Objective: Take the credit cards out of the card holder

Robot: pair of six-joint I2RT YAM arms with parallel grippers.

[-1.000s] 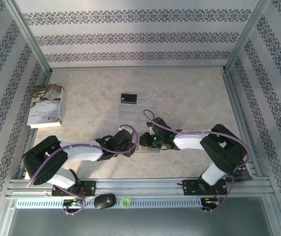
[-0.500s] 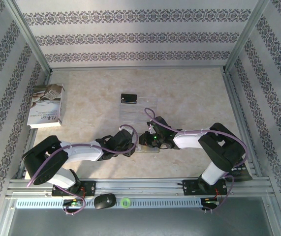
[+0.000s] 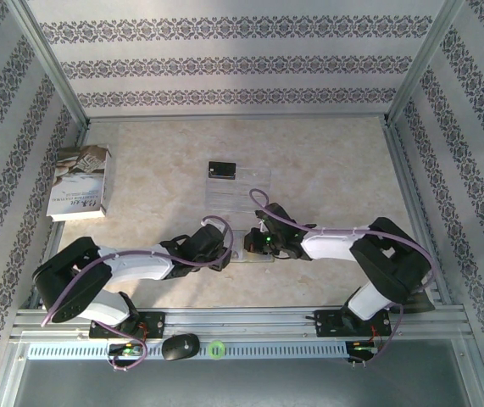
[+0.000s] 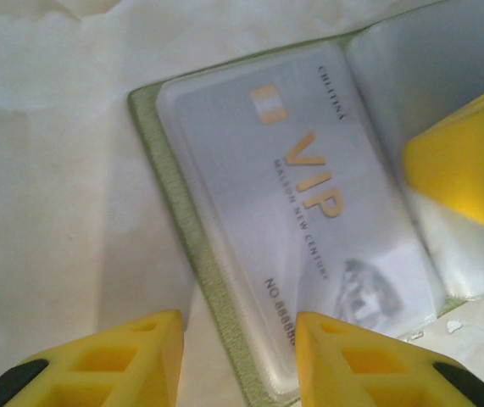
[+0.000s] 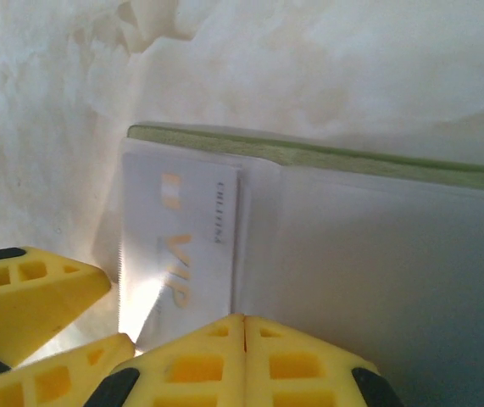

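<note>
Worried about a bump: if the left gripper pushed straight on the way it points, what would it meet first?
Likely the card holder and the silver VIP card in it, just ahead of the left gripper; depth is unclear.

The silvery card (image 4: 301, 229) bears a large gold "VIP" across its face, with "MAISON NEW CENTURY" in small letters just beneath. Along one short edge stands "CHLITINA" in small dark capitals. Near the opposite end runs "NO" and a row of 8s, the rest hidden. The right wrist view shows "CHLITINA" and part of "VIP" on the same card. The print on the book (image 3: 79, 182) cover is too small to read.
</note>
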